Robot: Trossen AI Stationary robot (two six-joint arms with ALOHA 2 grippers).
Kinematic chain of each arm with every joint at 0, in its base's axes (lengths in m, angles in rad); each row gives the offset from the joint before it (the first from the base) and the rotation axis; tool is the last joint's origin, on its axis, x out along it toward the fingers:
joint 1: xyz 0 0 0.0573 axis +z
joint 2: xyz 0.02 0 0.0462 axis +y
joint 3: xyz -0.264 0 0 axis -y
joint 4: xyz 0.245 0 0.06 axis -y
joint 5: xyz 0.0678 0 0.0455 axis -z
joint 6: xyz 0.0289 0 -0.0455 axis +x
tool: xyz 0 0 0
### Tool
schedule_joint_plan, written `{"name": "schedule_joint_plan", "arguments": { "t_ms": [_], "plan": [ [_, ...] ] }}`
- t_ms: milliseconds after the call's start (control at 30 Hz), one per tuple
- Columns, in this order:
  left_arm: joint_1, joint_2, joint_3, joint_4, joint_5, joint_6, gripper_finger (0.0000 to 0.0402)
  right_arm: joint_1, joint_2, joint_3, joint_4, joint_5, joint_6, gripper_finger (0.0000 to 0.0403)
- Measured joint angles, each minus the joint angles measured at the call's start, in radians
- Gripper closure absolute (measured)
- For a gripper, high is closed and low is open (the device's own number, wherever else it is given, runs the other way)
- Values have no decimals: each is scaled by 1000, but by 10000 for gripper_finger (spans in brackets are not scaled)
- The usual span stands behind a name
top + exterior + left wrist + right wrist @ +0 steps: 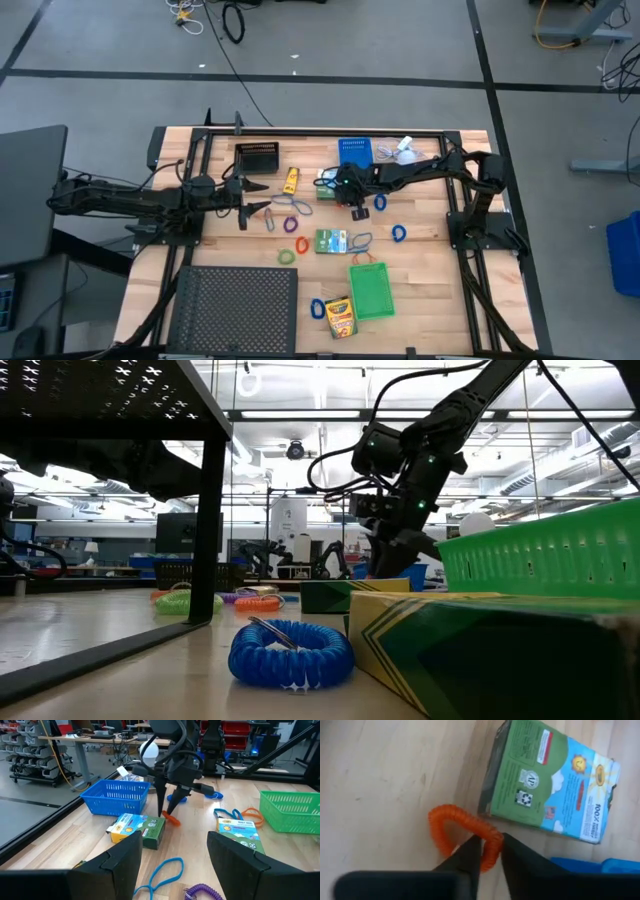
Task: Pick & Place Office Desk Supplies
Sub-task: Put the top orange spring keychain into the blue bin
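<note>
An orange coiled rubber-band loop (451, 817) lies on the wood beside a green-white box (545, 785), near the table's middle. My right gripper (491, 851) reaches down from the right and is shut on this loop; it also shows in the high view (357, 210) and the left wrist view (165, 812). My left gripper (172, 855) waits open at the left (262, 200), level above the table, with nothing between its fingers. A blue loop (165, 872) and a purple loop (202, 892) lie just ahead of it. My right gripper pinches one side of the orange loop's coil (492, 845) between its two fingertips. The fingers (470, 852) come slanting down from above, from the table's right side, and lie across the coil. The rest of the loop curves away from them on the wood, beside the green box.
A blue bin (354, 151) and a black bin (257, 158) stand at the far edge, with a yellow tube (291, 180) between them. Nearer lie a second green-white box (331, 241), a green bin (371, 290), a yellow crayon box (339, 316), scattered loops and a large black mesh tray (235, 305).
</note>
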Motion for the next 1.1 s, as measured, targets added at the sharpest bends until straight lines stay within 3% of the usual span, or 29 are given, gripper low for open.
{"name": "schedule_joint_plan", "arguments": {
  "t_ms": [133,500,800,1100],
  "plan": [
    [0,0,0,0,0,0,171,5,0,0,-24,2,7,388],
    [0,0,0,0,0,0,171,70,-17,0,-91,5,63,393],
    [0,0,0,-5,0,0,171,131,-82,24,-128,122,112,393],
    [0,0,0,-7,0,-2,171,113,-115,115,-212,343,72,393]
  ]
}}
